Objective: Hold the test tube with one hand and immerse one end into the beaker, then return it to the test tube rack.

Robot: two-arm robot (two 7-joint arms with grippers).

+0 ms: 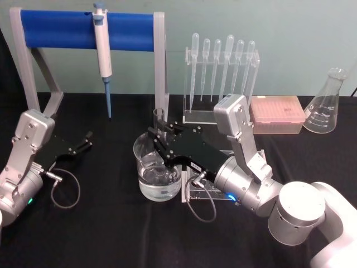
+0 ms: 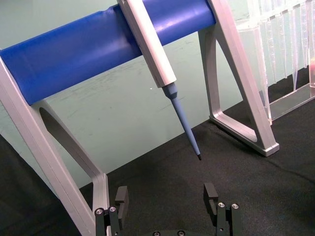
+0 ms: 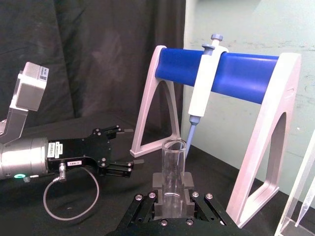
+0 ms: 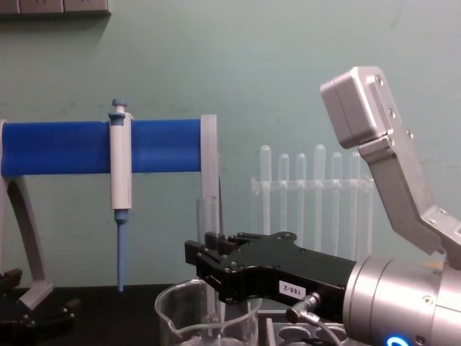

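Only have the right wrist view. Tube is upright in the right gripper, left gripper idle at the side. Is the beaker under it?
Observer: Yes. In the head view the test tube, held by the right gripper, stands inside the rim of the beaker.
Operator: Anything in the beaker?
Observer: Clear liquid fills its lower part. I cannot tell whether the tube's end is under the surface.
Operator: Where's the rack?
Observer: In the chest view a clear rack sits beside the beaker on the robot's right, below the right arm.
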